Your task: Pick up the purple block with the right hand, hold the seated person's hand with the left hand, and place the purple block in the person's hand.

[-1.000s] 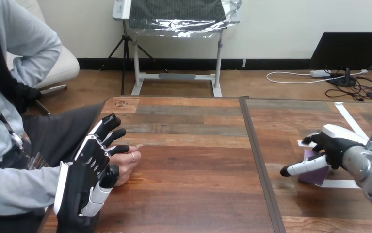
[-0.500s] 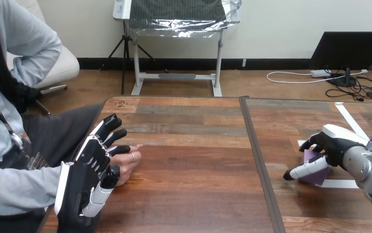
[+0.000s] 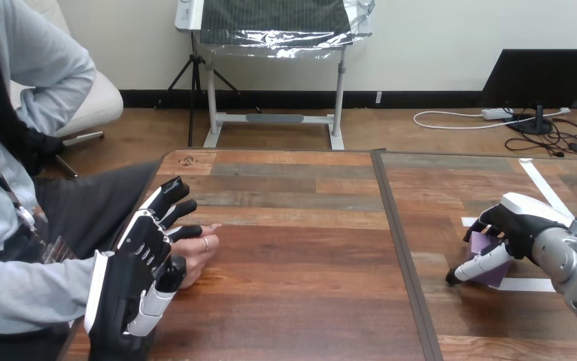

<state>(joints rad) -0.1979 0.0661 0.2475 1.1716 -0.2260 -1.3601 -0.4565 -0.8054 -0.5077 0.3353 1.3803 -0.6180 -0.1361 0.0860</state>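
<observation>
Open tabletop beside purple block

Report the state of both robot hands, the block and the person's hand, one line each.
Purple block: on the table, not lifted, inside the right hand.
Right hand: fingers and thumb curled round the purple block.
Left hand: fingers straight, held above the table in front of the person's hand, not curled round it.
Person's hand: resting on the table, without the block.
</observation>
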